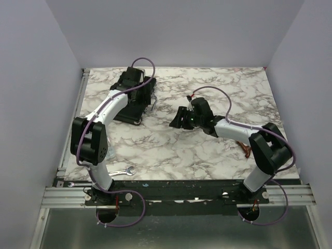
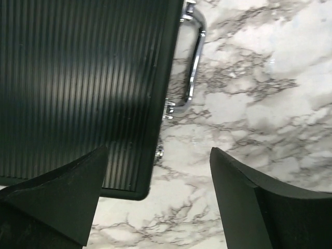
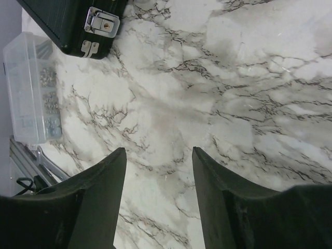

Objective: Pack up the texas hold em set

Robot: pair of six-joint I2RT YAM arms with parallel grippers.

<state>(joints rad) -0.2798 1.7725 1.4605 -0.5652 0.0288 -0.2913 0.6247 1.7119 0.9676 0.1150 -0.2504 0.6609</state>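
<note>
The texas hold em set shows as a small black ribbed case [image 1: 129, 113] lying shut at the table's back left. In the left wrist view the case [image 2: 78, 78] fills the left side, its metal handle [image 2: 194, 57] toward the right. My left gripper [image 2: 158, 150] hangs open above the case's near corner, one finger over the lid and the other over bare marble; it holds nothing. My right gripper [image 1: 178, 119] is open at mid-table, well to the right of the case. In its wrist view the right gripper [image 3: 158, 149] has only marble between its fingers, with the case's latched corner [image 3: 67, 21] at top left.
A silver wrench [image 1: 122, 171] lies by the front edge near the left arm's base. A brown piece [image 1: 245, 149] sits beside the right arm. A clear plastic box [image 3: 31, 88] of small metal parts stands in front of the case. Walls enclose the table.
</note>
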